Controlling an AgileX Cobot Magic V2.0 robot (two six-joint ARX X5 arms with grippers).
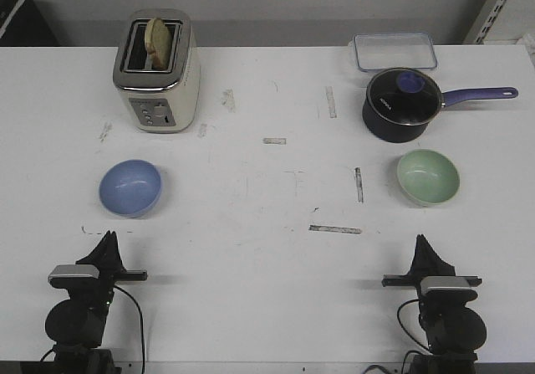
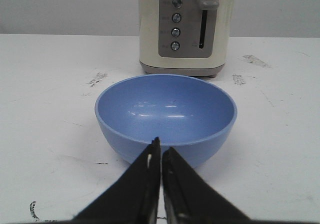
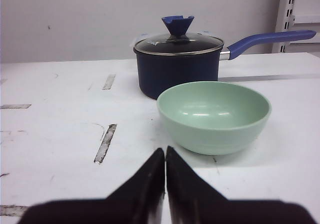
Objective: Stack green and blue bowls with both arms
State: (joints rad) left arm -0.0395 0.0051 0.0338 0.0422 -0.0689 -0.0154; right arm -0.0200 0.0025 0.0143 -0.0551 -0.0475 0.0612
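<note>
The blue bowl (image 1: 130, 187) sits upright and empty on the left of the white table; it also shows in the left wrist view (image 2: 166, 115). The green bowl (image 1: 428, 176) sits upright and empty on the right; it also shows in the right wrist view (image 3: 214, 115). My left gripper (image 1: 109, 238) is shut and empty near the front edge, just short of the blue bowl, and shows in its own view (image 2: 161, 146). My right gripper (image 1: 420, 242) is shut and empty near the front edge, short of the green bowl, and shows in its own view (image 3: 165, 152).
A cream toaster (image 1: 157, 70) with bread in a slot stands behind the blue bowl. A dark navy saucepan (image 1: 403, 102) with a glass lid and purple handle stands just behind the green bowl. A clear lidded box (image 1: 394, 51) lies at the back right.
</note>
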